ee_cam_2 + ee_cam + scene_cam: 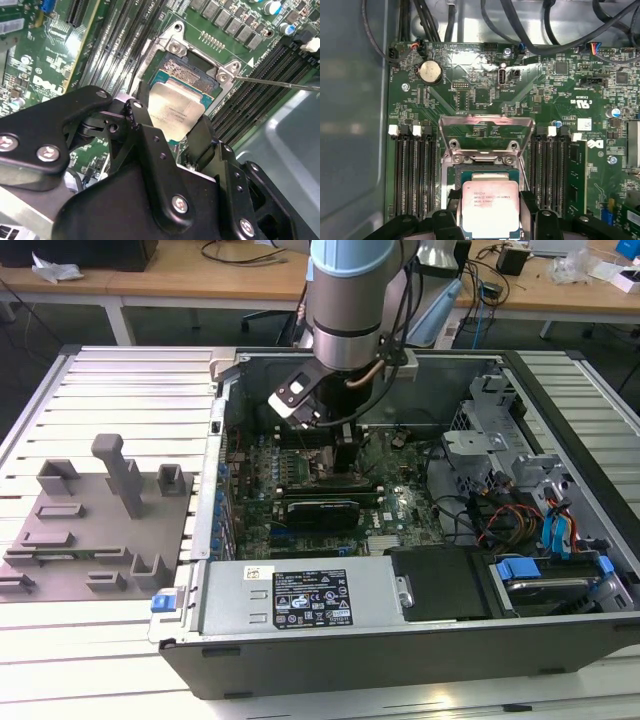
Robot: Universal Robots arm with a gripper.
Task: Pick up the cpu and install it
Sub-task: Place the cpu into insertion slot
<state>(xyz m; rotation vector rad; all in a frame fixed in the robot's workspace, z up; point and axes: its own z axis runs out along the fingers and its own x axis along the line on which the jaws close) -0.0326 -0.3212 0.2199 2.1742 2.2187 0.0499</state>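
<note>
The cpu (176, 111) (490, 209) is a flat silvery square chip. It hangs just above the open socket (192, 75) (485, 172) on the green motherboard, partly overlapping it. My gripper (170, 127) (490, 202) is shut on the cpu, with one black finger (137, 120) against one edge and the other against the opposite edge. The socket's metal load plate (485, 134) stands flipped open beyond the socket. In the exterior view the gripper (345, 455) reaches down inside the open computer case (400, 635), over the middle of the board.
Black memory slots (412, 170) flank the socket on both sides. A black expansion card (320, 510) lies near the gripper. Drive bays and coloured cables (520, 515) fill the case at the exterior view's right. Grey fixture blocks (100, 510) sit on the slatted table at the exterior view's left.
</note>
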